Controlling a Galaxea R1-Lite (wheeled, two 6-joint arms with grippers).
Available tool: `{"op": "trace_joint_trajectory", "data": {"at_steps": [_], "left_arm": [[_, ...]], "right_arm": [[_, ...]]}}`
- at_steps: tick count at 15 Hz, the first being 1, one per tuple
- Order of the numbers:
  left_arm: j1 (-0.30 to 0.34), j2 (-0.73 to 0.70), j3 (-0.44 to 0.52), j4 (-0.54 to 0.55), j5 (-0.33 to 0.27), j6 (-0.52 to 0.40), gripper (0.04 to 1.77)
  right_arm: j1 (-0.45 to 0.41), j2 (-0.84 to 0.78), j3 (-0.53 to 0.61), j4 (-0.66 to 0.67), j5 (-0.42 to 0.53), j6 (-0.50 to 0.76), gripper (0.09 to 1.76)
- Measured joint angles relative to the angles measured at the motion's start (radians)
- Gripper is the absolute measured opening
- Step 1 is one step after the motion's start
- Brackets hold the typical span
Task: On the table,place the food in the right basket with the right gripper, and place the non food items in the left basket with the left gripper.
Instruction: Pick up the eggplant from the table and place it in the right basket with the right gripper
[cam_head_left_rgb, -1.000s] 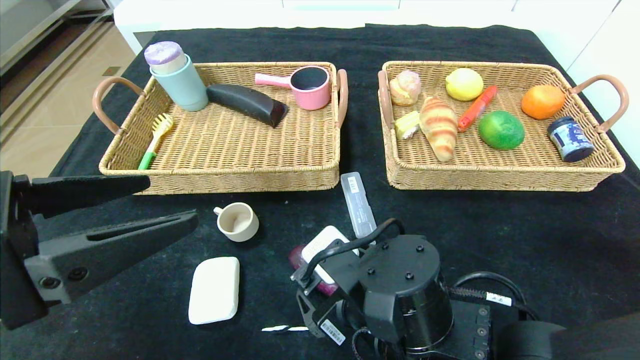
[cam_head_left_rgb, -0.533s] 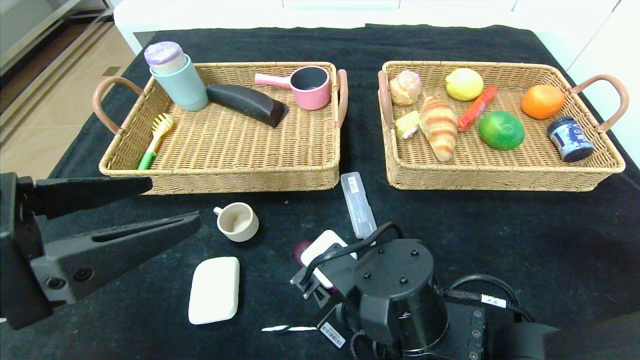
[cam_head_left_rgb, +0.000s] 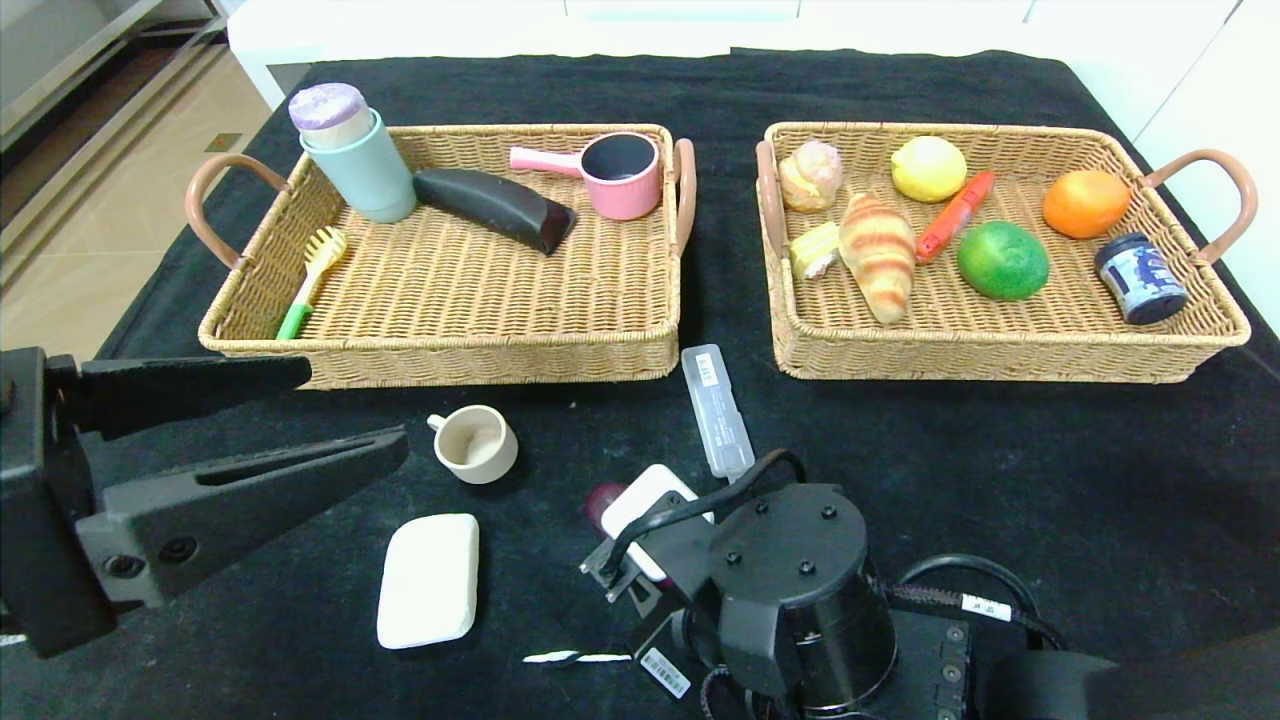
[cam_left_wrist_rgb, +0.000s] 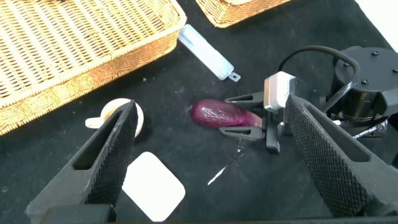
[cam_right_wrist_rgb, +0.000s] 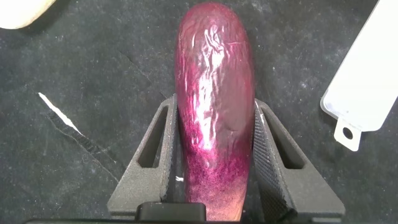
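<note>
Both baskets already hold many things. Near the front edge of the desk, the right gripper (cam_right_wrist_rgb: 214, 168) has its jaws pinching the purple eggplant (cam_right_wrist_rgb: 214, 93), not yet lifted. The left gripper (cam_left_wrist_rgb: 211, 162) hovers with jaws spread; cup (cam_head_left_rgb: 474, 443), soap (cam_head_left_rgb: 429, 579) and case (cam_head_left_rgb: 716, 408) remain.

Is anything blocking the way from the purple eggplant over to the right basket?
The clear plastic case lies on the table between the eggplant, gripped by the right end effector, and the right basket; the basket's near wall must also be cleared.
</note>
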Motion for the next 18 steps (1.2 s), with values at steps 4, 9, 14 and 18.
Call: {"op": "trace_joint_trajectory", "data": {"at_steps": [4,9,14,18], "left_arm": [[0.0,-0.001,-0.006,0.003,0.002,0.0,1.72],[0.001,-0.006,-0.007,0.003,0.003,0.002,1.72],[0.001,0.001,0.0,0.002,0.003,0.002,1.72],[0.001,0.004,0.001,0.002,0.003,0.002,1.72]], "right_arm": [[0.004,-0.015,0.0,0.008,-0.007,0.002,0.79],[0.013,-0.083,-0.001,0.025,-0.047,0.0,0.79],[-0.028,-0.171,-0.005,0.05,-0.119,-0.001,0.79],[-0.122,-0.228,-0.018,0.051,-0.14,-0.002,0.79]]}}
